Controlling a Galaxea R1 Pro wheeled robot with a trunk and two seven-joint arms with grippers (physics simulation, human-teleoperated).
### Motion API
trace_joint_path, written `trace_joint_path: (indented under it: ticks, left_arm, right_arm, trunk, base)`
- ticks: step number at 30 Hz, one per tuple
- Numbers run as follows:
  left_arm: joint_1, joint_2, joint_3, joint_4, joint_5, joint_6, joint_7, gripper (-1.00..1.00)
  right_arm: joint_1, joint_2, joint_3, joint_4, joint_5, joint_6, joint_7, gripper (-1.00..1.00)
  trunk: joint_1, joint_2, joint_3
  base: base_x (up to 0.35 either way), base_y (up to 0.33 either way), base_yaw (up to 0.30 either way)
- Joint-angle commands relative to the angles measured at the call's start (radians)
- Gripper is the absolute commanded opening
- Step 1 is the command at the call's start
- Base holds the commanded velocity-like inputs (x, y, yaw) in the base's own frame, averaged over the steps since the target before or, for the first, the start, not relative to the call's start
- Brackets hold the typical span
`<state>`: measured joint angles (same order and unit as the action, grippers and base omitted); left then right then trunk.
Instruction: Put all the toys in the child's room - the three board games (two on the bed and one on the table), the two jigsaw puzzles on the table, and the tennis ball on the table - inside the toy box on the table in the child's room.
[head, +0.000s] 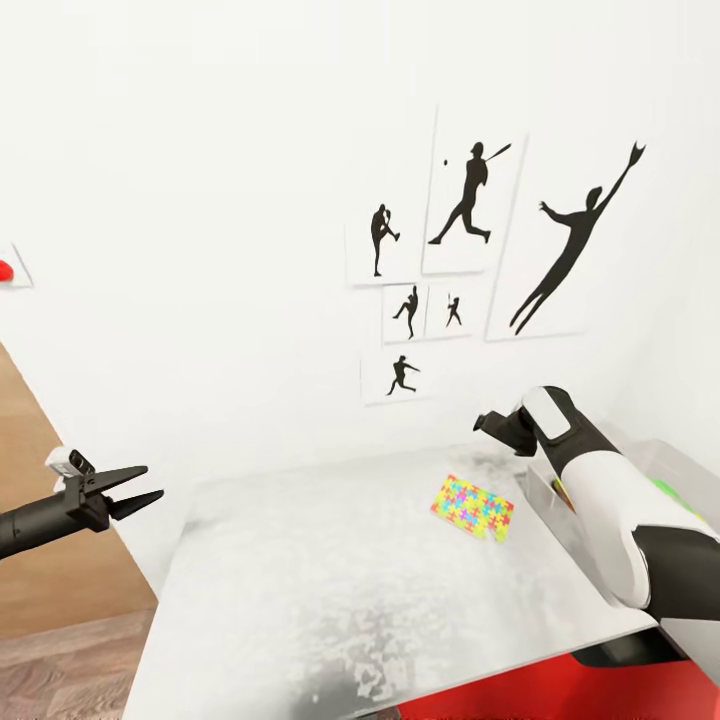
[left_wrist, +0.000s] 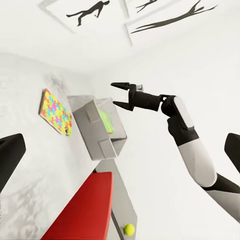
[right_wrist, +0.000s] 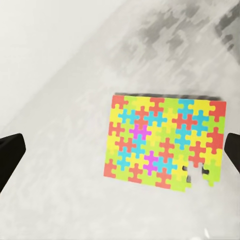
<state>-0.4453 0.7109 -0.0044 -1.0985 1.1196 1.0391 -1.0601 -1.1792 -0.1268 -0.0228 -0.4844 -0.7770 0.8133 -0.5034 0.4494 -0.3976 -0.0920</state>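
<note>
While the right arm reaches out over the table (head: 330, 590), its gripper (left_wrist: 121, 95) hangs above the jigsaw puzzle (head: 472, 507), jaws spread wide, nothing between them. Right wrist view looks straight down on that puzzle (right_wrist: 165, 142): flat on the pale tabletop, one piece missing near a corner, dark fingertips (right_wrist: 10, 155) at both frame edges, well clear of it. Left gripper (head: 128, 487) is off the table's left edge, in the air over the wood floor (head: 40, 560), jaws parted, empty. Toy box (left_wrist: 95, 130) sits on the table just past the puzzle, something green lying inside, can't tell what. Tennis ball (left_wrist: 129, 229) shows in the left wrist view beside a red object (left_wrist: 82, 210); can't tell what surface it's on. Athlete silhouette pictures (head: 470, 250) on the white wall behind the table
</note>
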Motion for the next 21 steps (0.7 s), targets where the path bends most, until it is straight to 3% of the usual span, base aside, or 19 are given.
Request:
trace_joint_path:
  ticks: [1,21]
  left_arm:
    - [-0.001,0.001,0.000,0.001,0.000,0.004,-0.003,1.00]
    - [-0.001,0.001,-0.002,0.026,-0.001,0.004,-0.003,1.00]
  right_arm:
    - [-0.001,0.000,-0.002,-0.001,-0.009,0.001,-0.009,1.00]
    - [-0.005,0.006,-0.003,0.000,-0.007,-0.006,-0.009,1.00]
  trunk:
    - [0.001,-0.002,-0.004]
    - [0.001,-0.002,-0.037]
  base:
    - [0.000,0.000,0.000]
    - [0.000,0.000,0.000]
